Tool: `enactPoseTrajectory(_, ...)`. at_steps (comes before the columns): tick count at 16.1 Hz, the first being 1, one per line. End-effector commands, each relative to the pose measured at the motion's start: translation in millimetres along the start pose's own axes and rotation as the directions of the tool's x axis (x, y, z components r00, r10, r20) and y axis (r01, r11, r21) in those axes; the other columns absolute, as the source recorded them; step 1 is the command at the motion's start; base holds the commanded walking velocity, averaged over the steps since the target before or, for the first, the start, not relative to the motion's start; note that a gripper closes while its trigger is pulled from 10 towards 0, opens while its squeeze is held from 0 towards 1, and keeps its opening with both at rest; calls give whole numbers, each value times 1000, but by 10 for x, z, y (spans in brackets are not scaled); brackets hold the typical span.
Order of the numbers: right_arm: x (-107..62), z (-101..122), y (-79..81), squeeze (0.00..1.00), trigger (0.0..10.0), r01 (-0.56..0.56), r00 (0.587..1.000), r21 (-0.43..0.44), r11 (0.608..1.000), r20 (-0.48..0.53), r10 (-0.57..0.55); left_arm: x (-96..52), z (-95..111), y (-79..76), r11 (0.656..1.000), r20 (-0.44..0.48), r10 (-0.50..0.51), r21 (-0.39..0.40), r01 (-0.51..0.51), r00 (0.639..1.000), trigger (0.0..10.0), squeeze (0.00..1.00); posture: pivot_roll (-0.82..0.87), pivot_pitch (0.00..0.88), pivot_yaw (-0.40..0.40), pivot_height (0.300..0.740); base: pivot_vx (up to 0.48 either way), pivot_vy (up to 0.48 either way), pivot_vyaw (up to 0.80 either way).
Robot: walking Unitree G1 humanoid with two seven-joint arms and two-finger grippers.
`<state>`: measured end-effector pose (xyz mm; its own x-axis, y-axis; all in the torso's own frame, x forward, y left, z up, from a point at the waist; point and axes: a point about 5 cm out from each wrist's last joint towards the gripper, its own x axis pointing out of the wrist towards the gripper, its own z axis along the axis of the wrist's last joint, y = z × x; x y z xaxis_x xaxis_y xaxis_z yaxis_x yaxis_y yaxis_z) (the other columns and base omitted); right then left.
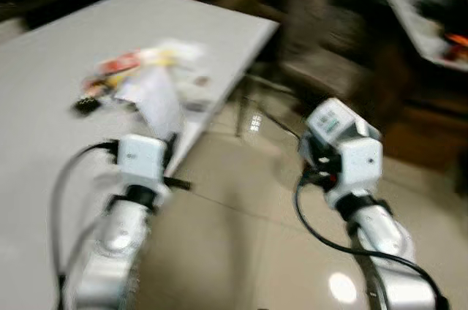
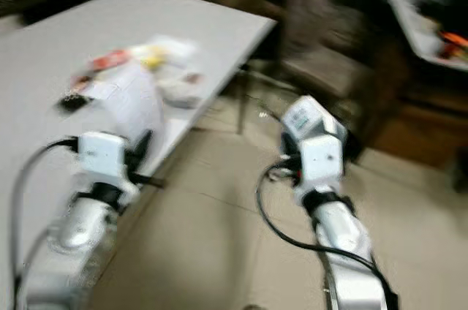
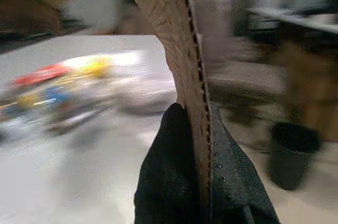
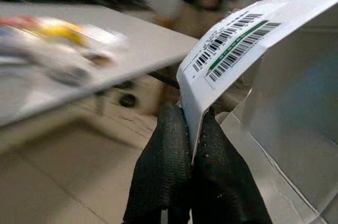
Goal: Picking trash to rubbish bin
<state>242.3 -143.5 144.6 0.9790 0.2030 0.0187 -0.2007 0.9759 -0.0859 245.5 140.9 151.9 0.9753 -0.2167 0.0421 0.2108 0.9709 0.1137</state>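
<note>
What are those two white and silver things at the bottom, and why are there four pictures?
Those are the two arms of a walking robot. Two pictures come from cameras in its head, looking down; they are blurry, as if the head were moving. The other two come from little cameras on its wrists, looking along its black jaws.

A grey table holds a pile of colourful trash, too blurred to name piece by piece. The left gripper has its jaws shut on a piece of cardboard. The right gripper has its jaws shut on a white package with barcodes. Beyond the table edge stands a dark bin on the tiled floor, probably where the trash goes.
</note>
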Motion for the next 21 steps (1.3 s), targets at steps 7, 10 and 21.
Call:
enactPoseTrajectory(7, -59, -121, 13, 0, 10000, 17, 998, 24, 1000, -58, -16, -19, -18, -28, 999, -10, -31, 18, 31, 999, 10000, 0, -81, 0, -87, 740, 0, 0, -800)
enactPoseTrajectory(10, -55, -243, 41, 0, 10000, 4, 995, 15, 1000, -99, -3, -23, -137, -77, 991, -51, -66, 110, 71, 997, 10000, 0, -79, 0, -90, 740, 0, 0, -800)
enactPoseTrajectory(21, -28, -312, 68, 0, 10000, -6, 995, 19, 1000, -100, 8, -7, -152, -129, 977, -25, -114, 181, 117, 993, 10000, 0, -78, 0, -84, 740, 0, 0, 0)
